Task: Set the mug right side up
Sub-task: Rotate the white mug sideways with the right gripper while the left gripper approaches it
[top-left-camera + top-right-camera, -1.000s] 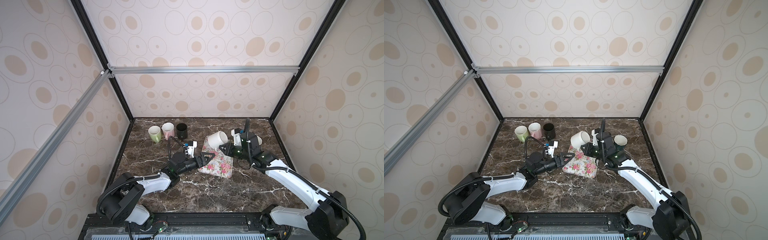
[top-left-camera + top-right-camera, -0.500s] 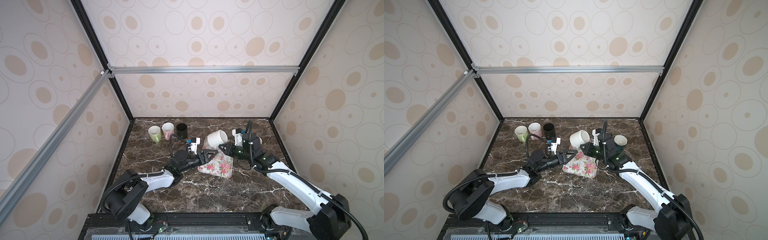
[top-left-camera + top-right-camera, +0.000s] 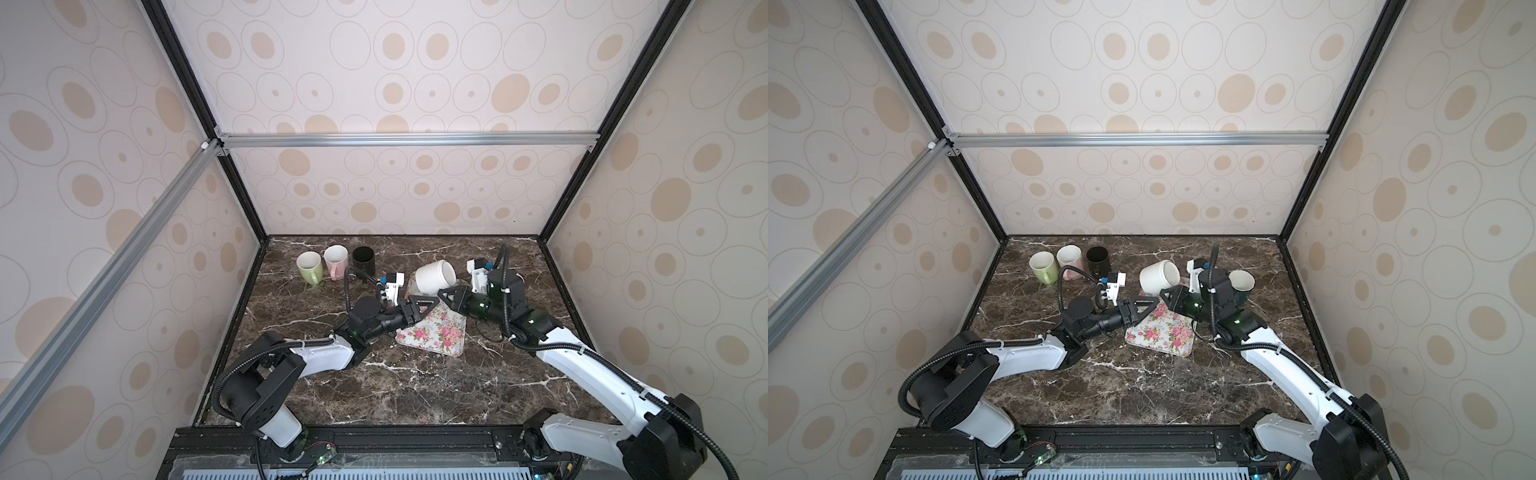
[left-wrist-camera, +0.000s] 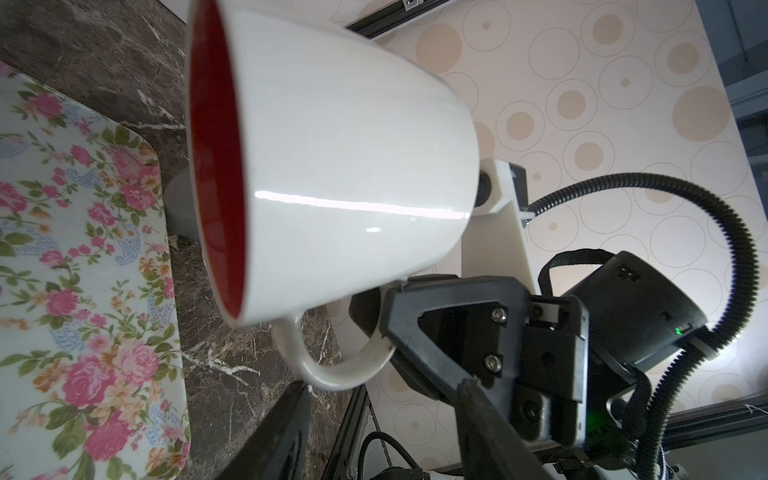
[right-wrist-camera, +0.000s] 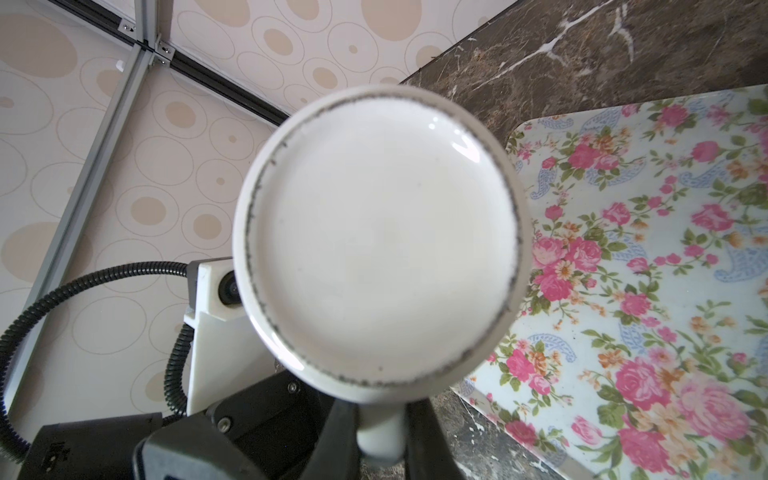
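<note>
White mug (image 3: pixel 432 280), red inside, raised off the bench (image 3: pixel 415 386) over the 12 o'clock edge of the floral tray (image 3: pixel 436 336). It lies on its side. In both top views the long axis is near level and runs from 8 to 2 o'clock, with the mouth toward 8, the base toward 2 and the handle (image 4: pixel 332 365) underneath. The right hand (image 5: pixel 380 424) pinches the handle. The left hand (image 3: pixel 430 304), just beside the mug at its 7 o'clock, has its fingers parted and clasps nothing.

Marble table (image 3: pixel 374 386) holds floral tray (image 3: pixel 436 336), green mug (image 3: pixel 309 268), pink mug (image 3: pixel 336 259), black mug (image 3: pixel 364 259).
</note>
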Action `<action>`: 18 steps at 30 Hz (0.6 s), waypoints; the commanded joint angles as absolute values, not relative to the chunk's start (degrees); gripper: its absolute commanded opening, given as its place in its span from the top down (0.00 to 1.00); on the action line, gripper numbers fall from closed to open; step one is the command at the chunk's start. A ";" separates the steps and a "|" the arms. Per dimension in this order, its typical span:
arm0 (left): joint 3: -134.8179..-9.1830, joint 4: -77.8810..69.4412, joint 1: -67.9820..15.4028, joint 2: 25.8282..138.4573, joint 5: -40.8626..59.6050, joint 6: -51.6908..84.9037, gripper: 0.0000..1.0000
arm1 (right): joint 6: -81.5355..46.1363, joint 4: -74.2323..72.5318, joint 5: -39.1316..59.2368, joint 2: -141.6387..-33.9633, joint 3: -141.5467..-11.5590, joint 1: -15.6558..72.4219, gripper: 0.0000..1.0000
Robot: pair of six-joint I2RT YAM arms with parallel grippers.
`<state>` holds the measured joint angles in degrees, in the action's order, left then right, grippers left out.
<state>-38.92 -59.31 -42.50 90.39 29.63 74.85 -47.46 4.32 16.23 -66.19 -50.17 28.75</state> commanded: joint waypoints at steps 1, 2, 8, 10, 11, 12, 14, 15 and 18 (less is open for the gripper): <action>-41.49 -61.81 -43.15 90.44 29.00 75.50 0.45 | -48.65 -1.53 17.19 -63.70 -49.97 28.53 1.00; -41.61 -61.73 -43.11 90.53 28.91 75.52 0.45 | -48.52 -1.34 17.07 -63.58 -49.97 28.60 1.00; -42.02 -61.97 -43.14 91.88 28.55 76.29 0.45 | -48.43 -0.72 16.73 -62.62 -50.09 28.65 1.00; -42.27 -62.19 -43.11 92.36 28.56 76.50 0.45 | -48.38 -0.45 16.39 -62.23 -50.06 28.64 1.00; -42.52 -62.14 -43.13 92.59 28.46 76.51 0.45 | -48.26 -0.35 16.26 -62.04 -50.06 28.61 1.00; -42.62 -62.12 -43.13 92.78 28.47 76.55 0.45 | -48.26 -0.26 16.26 -61.84 -50.02 28.63 1.00; -43.21 -61.95 -43.13 93.37 28.52 76.55 0.44 | -48.37 -0.13 16.21 -61.63 -50.01 28.61 1.00; -43.47 -61.94 -43.11 93.55 28.54 76.53 0.45 | -48.34 -0.06 16.25 -61.53 -49.97 28.58 1.00; -44.33 -61.80 -43.09 94.29 28.81 76.38 0.44 | -48.34 0.00 16.11 -61.20 -49.92 28.65 1.00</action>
<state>-41.56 -59.48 -42.65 93.71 28.40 75.55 -48.23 4.73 16.03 -63.40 -49.67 28.75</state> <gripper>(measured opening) 0.555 0.168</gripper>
